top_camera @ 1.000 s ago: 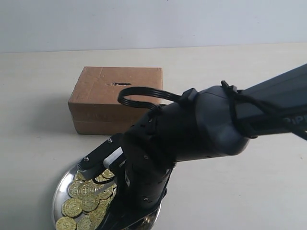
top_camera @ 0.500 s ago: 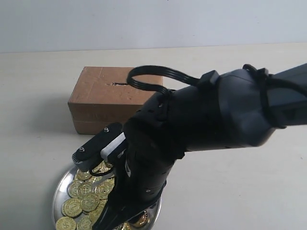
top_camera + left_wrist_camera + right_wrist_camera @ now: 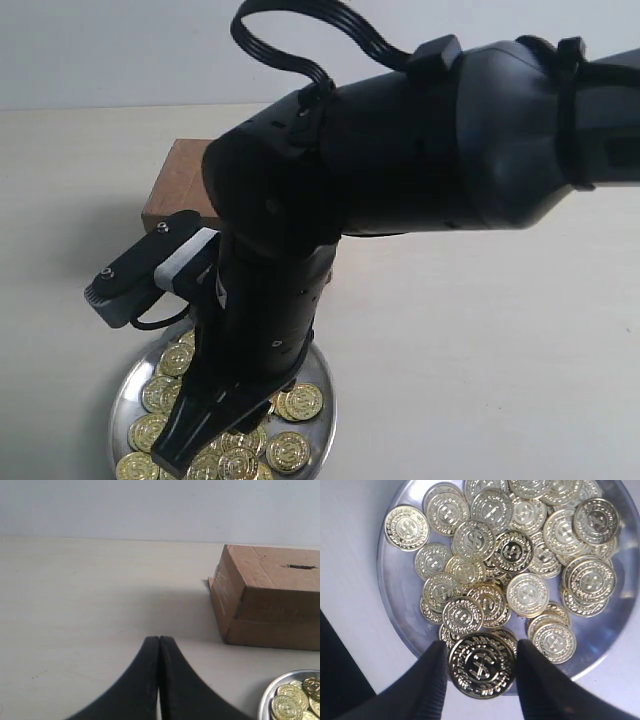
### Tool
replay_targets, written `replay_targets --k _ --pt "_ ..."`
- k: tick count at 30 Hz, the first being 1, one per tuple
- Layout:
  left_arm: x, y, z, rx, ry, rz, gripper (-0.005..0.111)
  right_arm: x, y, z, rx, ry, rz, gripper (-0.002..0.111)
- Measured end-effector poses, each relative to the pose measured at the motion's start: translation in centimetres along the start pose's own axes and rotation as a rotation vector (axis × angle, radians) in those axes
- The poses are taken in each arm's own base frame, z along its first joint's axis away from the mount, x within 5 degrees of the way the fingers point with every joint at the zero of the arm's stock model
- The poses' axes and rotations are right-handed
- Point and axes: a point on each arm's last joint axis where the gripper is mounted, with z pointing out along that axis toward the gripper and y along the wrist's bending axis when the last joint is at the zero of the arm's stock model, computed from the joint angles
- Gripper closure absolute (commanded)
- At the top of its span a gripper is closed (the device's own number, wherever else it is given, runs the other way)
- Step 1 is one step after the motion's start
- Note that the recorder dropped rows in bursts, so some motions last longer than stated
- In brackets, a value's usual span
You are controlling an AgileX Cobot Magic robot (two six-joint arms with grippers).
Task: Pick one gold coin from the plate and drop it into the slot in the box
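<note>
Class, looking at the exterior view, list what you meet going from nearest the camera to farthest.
Round shiny silver metal plate of gold coins → brown rectangular cardboard box → pale back wall.

Rt wrist view: raised "$" at centre of the gold coin (image 3: pixel 481 665) pinched in the right gripper (image 3: pixel 481 650), wreath ring round it. Same "$" w/ wreath on the loose coins (image 3: pixel 527 595) lying face-up in the plate (image 3: pixel 400 600), e.g. one at the edge (image 3: pixel 406 527). Ext view: coin faces small, but "$" can be made out on the nearer ones.
</note>
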Motion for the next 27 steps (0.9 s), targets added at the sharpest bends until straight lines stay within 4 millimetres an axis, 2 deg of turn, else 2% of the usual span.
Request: replay_targets --k 1,3,7,9,14,18,22,27 --pt "0.0 0.0 0.0 0.004 -0.003 -0.017 0.107 0.0 0.0 0.0 -0.004 0.002 -0.007 0.081" --pt "-0.7 -0.5 0.0 0.06 -0.065 -0.266 0.107 0.0 0.1 -0.1 -0.008 0.008 -0.022 0.081" --pt "-2.0 -0.3 -0.2 0.104 -0.201 -0.638 0.107 0.2 0.1 -0.1 -0.012 0.03 -0.062 0.081" --pt "-2.2 -0.4 -0.3 0.134 -0.21 -0.8 0.107 0.3 0.1 -0.1 -0.013 0.035 -0.069 0.081" --pt "-1.9 -2.1 -0.2 0.258 -0.012 -0.846 0.107 0.3 0.1 -0.1 -0.013 0.037 -0.089 0.081" --pt "-4.1 -3.8 0.0 0.404 0.13 -0.747 0.105 0.4 0.1 -0.1 -0.014 0.045 -0.095 0.081" --pt "-5.2 -4.4 1.0 0.436 0.266 -0.697 0.105 0.4 0.1 -0.3 -0.015 0.047 -0.098 0.081" --pt "-5.0 -5.5 3.3 0.518 0.605 -0.712 0.105 0.7 0.4 -2.4 -0.018 0.01 -0.157 0.081"
